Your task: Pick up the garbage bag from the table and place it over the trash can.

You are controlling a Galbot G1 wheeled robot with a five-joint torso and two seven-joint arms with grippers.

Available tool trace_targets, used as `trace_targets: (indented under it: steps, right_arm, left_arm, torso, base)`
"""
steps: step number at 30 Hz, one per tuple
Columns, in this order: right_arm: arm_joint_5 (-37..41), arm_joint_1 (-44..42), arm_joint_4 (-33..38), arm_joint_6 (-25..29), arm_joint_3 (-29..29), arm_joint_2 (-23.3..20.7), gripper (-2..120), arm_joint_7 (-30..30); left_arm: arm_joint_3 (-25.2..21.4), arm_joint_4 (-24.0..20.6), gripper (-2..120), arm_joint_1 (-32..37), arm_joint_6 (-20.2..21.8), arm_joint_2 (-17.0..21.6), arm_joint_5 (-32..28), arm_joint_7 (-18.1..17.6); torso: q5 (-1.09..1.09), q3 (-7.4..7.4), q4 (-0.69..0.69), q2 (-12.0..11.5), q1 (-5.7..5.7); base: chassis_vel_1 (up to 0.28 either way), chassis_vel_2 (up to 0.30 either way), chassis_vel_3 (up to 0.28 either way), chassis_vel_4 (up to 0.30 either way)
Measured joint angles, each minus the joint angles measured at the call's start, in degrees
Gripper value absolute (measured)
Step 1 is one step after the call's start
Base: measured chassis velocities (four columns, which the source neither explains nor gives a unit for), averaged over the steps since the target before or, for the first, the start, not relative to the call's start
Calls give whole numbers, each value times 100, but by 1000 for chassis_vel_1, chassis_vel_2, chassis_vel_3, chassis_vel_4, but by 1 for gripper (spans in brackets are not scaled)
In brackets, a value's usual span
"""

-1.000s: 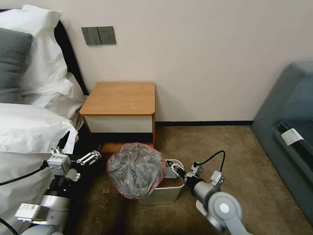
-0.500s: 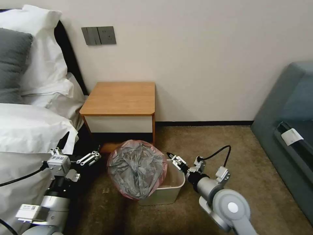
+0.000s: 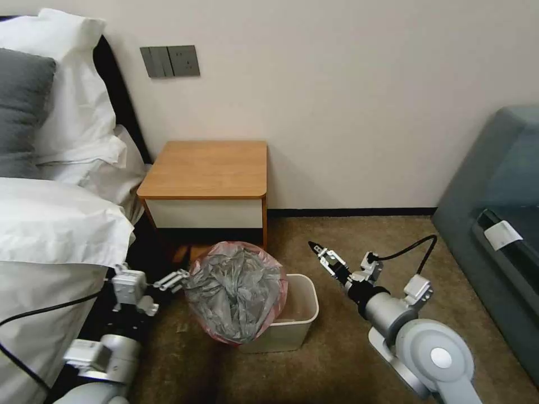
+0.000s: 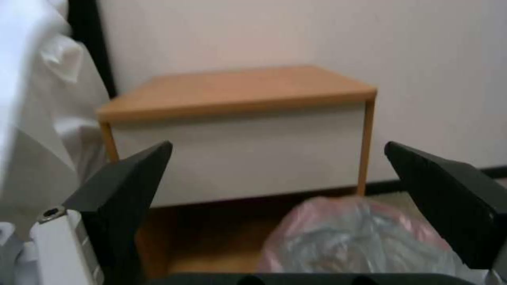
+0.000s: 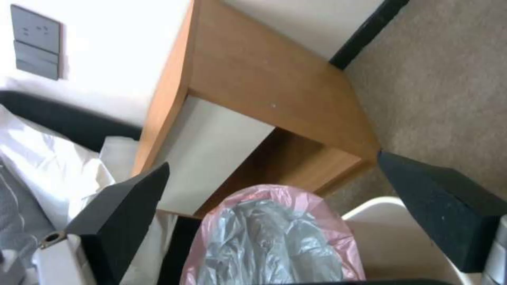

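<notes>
Head view: right gripper [image 3: 321,253] has pulled back off the trash can [image 3: 300,314] since a second ago, now hovering over the carpet [image 3: 359,235] to the bin's right, well apart from it, holding nothing; how far its fingers are spread cannot be told here. Left gripper [image 3: 171,279] has moved in from beside the bed [image 3: 50,235]; its tips now sit right at the left edge of the garbage bag [image 3: 234,292], contact unclear. Bag unchanged: a crumpled grey mound with pink rim draped over the bin's left half, right half of the bin uncovered. Table [image 3: 208,168] behind the bin, top bare. No legible writing; a white tag on the left arm is too small to read.

Left wrist view: left gripper [image 4: 277,186] jaws spread wide, nothing between them; garbage bag [image 4: 359,237] low ahead, table [image 4: 237,95] beyond.

Right wrist view: right gripper [image 5: 272,213] jaws wide apart, empty; garbage bag [image 5: 275,237], trash can [image 5: 391,245] rim and table [image 5: 264,87] ahead. Wall switch plate [image 5: 37,41] unmarked.
</notes>
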Motion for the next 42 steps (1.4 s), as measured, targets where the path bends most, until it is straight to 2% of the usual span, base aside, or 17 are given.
trace_targets:
  steps: [2, 5, 10, 17, 19, 20, 23, 24, 28, 36, 42]
  right_arm:
    - [9, -26, 36, 0, 44, -11, 100, 12]
    - [56, -93, 137, 1, 164, -34, 100, 47]
    - [86, -131, 204, 0, 215, -52, 100, 115]
    - [91, -176, 363, -9, 296, -44, 100, 346]
    - [104, -212, 405, -27, 367, -31, 100, 394]
    - [104, -212, 405, -27, 367, -31, 100, 394]
    - [111, -284, 419, -51, 462, -13, 100, 426]
    - [111, -284, 419, -51, 462, -13, 100, 426]
    - [114, -340, 418, -65, 528, 29, 100, 440]
    - [118, -336, 407, -63, 540, 69, 100, 514]
    - [293, -289, 344, -56, 545, 86, 100, 631]
  left_arm:
    - [122, 85, 100, -24, 57, 35, 47, -83]
    - [502, 299, 100, -103, 220, 102, 197, -398]
    - [792, 479, 100, -154, 340, 115, 286, -592]
    - [1147, 589, 100, -227, 911, 177, 270, -952]
    - [1247, 470, 100, -295, 1348, 242, 38, -1228]
    - [1247, 470, 100, -295, 1348, 242, 38, -1228]
    - [1316, 254, 100, -412, 1981, 343, -384, -1661]
    - [1316, 254, 100, -412, 1981, 343, -384, -1661]
    - [1304, 204, 100, -592, 2442, 480, -910, -1897]
    - [1448, 375, 100, -1063, 2912, 577, -1382, -2055]
    - [1590, 608, 100, -1359, 3079, 616, -1508, -2169]
  torso:
    - [0, 0, 0, 0, 0]
    - [0, 0, 0, 0, 0]
    - [0, 0, 0, 0, 0]
    - [0, 0, 0, 0, 0]
    - [-1, 0, 0, 0, 0]
    - [-1, 0, 0, 0, 0]
    - [0, 0, 0, 0, 0]
    - [0, 0, 0, 0, 0]
    - [0, 0, 0, 0, 0]
    - [-1, 0, 0, 0, 0]
    - [-1, 0, 0, 0, 0]
  base:
    - [0, 0, 0, 0]
    - [0, 0, 0, 0]
    - [0, 0, 0, 0]
    - [0, 0, 0, 0]
    - [0, 0, 0, 0]
    - [0, 0, 0, 0]
    - [0, 0, 0, 0]
    - [0, 0, 0, 0]
    - [0, 0, 0, 0]
    - [0, 0, 0, 0]
    - [0, 0, 0, 0]
